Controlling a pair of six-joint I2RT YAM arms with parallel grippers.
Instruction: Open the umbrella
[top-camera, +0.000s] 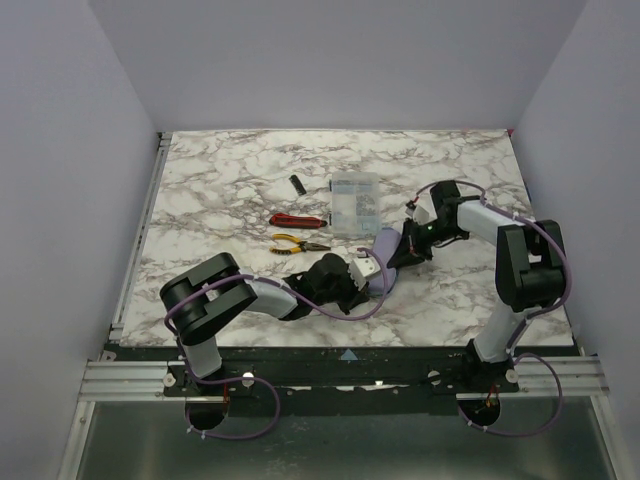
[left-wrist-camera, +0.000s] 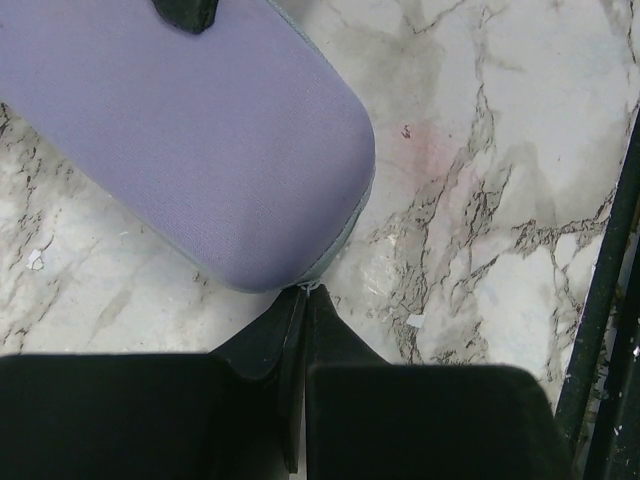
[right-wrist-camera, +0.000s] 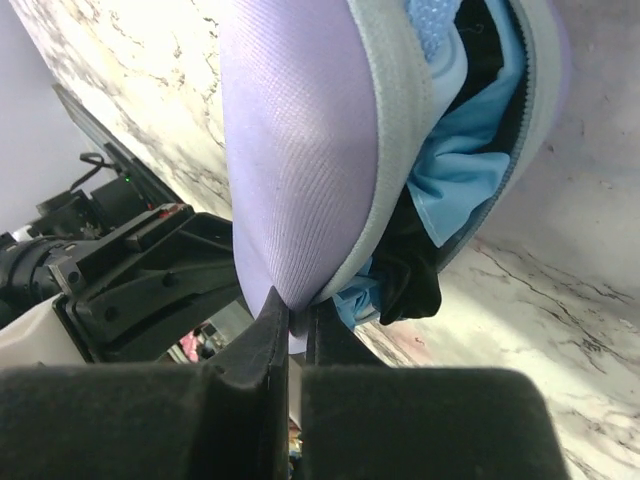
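The lavender fabric zip case (right-wrist-camera: 300, 150) lies on the white marble-patterned table (top-camera: 230, 170) between my two arms, and it holds the compact umbrella with the sky-blue canopy (right-wrist-camera: 450, 180). Through the unzipped, grey-edged mouth I see bunched blue cloth and some black material. Its shaft and handle are hidden, so I cannot tell which end of the umbrella faces out. The case's long axis runs from my left gripper (left-wrist-camera: 303, 295), at the near end, back away from me, with my right gripper (right-wrist-camera: 297, 315) at the middle of its right side. The rounded closed end is towards the left gripper and the gaping mouth towards the right one. My left jaws are pressed fully together at the seam of that closed end, nipping a sliver of its edging. My right jaws are likewise squeezed tight, with a fold of lavender cloth beside the zip band caught between them. Close by, farther back on the table, sits a clear rectangular plastic compartment box (top-camera: 355, 203). What its cells hold is too small to tell. To its left lie what looks like a red utility knife, yellow-handled pliers (top-camera: 298, 243) nearer me, and a small black oblong piece (top-camera: 297, 183) farther back.
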